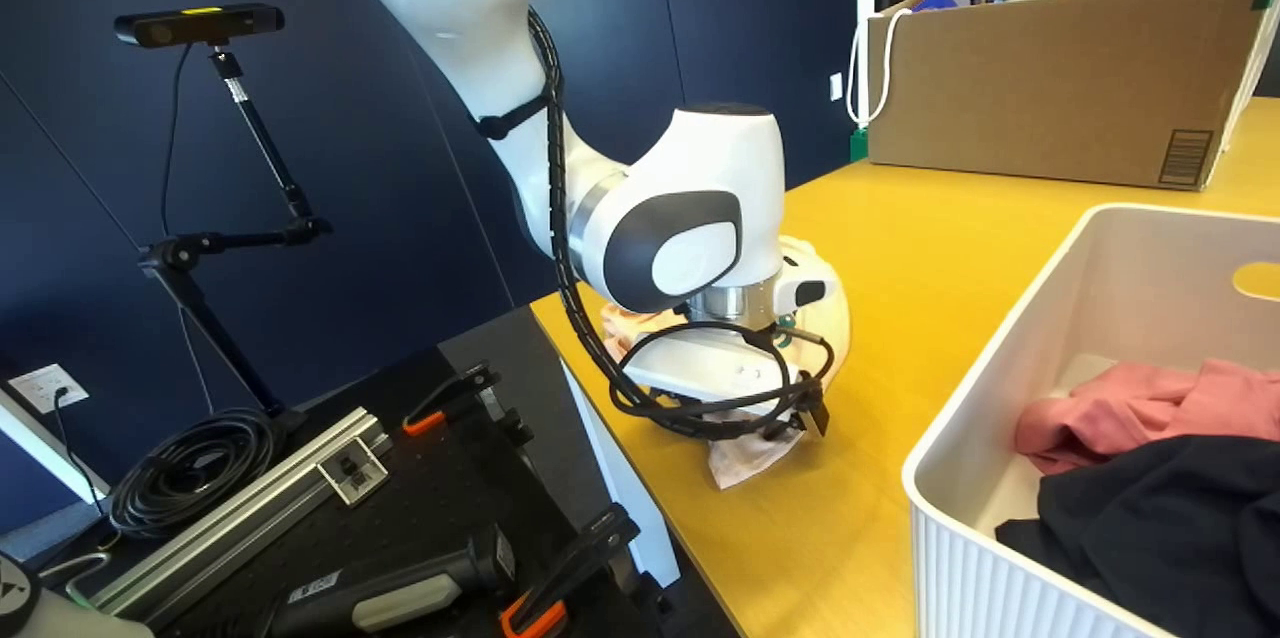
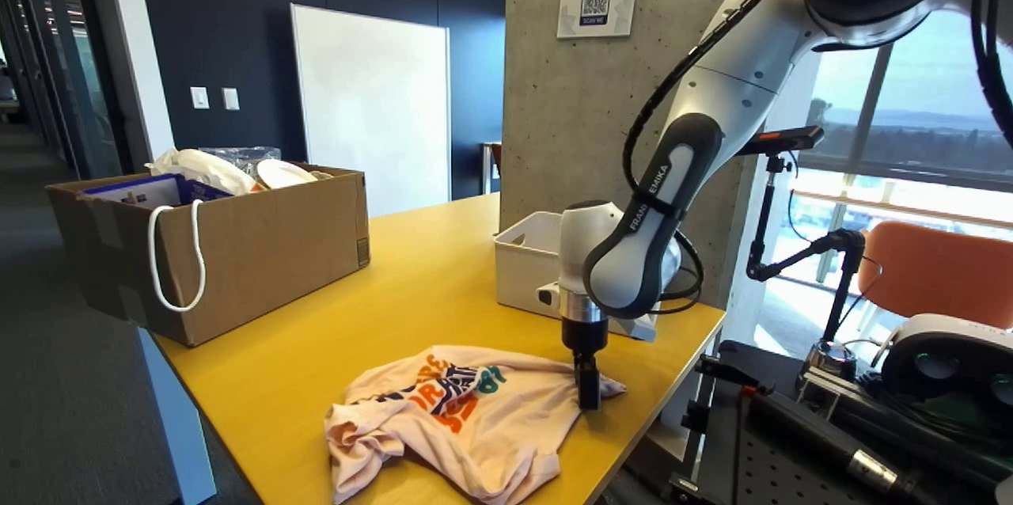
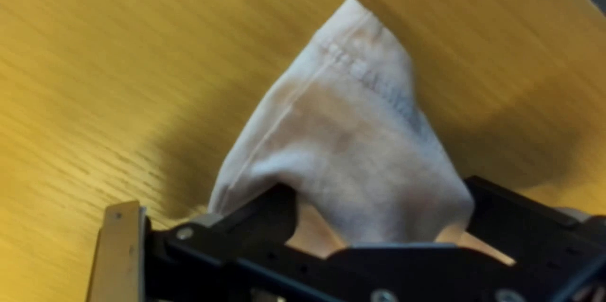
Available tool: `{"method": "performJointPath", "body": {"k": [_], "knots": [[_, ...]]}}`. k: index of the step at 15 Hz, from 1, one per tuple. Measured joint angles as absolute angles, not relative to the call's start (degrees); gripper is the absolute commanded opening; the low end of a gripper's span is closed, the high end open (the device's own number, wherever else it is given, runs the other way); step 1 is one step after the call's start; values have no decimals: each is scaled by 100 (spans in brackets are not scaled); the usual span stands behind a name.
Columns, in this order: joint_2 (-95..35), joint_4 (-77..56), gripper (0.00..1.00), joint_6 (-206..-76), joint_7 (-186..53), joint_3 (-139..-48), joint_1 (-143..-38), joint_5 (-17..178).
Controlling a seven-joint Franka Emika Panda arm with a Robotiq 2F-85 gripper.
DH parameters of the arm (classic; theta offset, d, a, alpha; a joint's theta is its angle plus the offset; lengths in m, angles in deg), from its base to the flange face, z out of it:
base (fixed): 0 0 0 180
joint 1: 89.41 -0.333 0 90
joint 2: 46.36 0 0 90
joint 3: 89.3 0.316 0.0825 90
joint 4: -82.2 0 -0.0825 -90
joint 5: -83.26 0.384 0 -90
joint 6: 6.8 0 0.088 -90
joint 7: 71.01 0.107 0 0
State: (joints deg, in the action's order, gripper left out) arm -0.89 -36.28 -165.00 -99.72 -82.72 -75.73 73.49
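Straddling a corner of the peach printed T-shirt [image 2: 502, 426] with our fingers [image 3: 277, 214] spread, unclenched | we see most of it beside them on the table [image 2: 411, 283] | white bin [image 1: 985, 583] farther off

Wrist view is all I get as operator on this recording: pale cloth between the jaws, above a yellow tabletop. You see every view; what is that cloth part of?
Observer: A pale garment with multicoloured lettering, as an exterior view shows.
Operator: Is there other cloth nearby?
Observer: Yes, pink cloth and dark cloth lie inside a white bin.
Operator: What else stands on the tabletop?
Observer: A cardboard box, visible in both exterior views.
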Motion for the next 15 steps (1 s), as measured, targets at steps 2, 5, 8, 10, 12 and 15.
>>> {"method": "performJointPath", "body": {"k": [2,5,8,10,12,15], "knots": [[-203,-3808,100,-16500,-9951,-8359,-7596,7345],[-333,-4036,100,-16500,-9912,-8531,-7661,7335],[-507,-4188,100,-16556,-9879,-8635,-7680,7334],[-680,-4235,100,-16673,-9846,-8663,-7680,7334],[-865,-4223,100,-16771,-9775,-8660,-7680,7341],[-1145,-4117,100,-16811,-9596,-8579,-7702,7356]]}}
